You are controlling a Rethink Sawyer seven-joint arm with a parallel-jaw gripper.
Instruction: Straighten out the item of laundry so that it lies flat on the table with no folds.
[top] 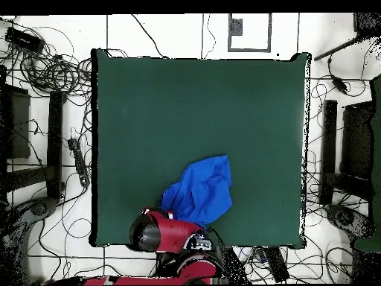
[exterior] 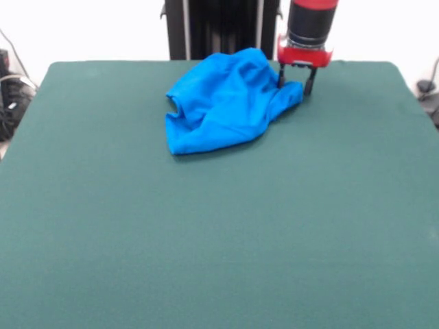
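The item of laundry [exterior: 223,103], a bright blue T-shirt, lies crumpled in a heap at the far middle of the green table [exterior: 219,233], plain side up, with no print showing. My gripper [exterior: 295,82] stands low at the shirt's right-hand corner in the front view. Its two dark fingers [exterior: 309,83] are apart, with the tip of the blue cloth between them. In the overhead view the shirt [top: 201,190] lies near the table's [top: 201,104] bottom edge. The red arm [top: 160,231] covers the shirt's lower left corner and hides the gripper there.
The black pedestal [exterior: 219,27] stands just behind the shirt. Cables and stands [top: 45,67] lie on the floor around the table. The shirt is close to the table's robot-side edge.
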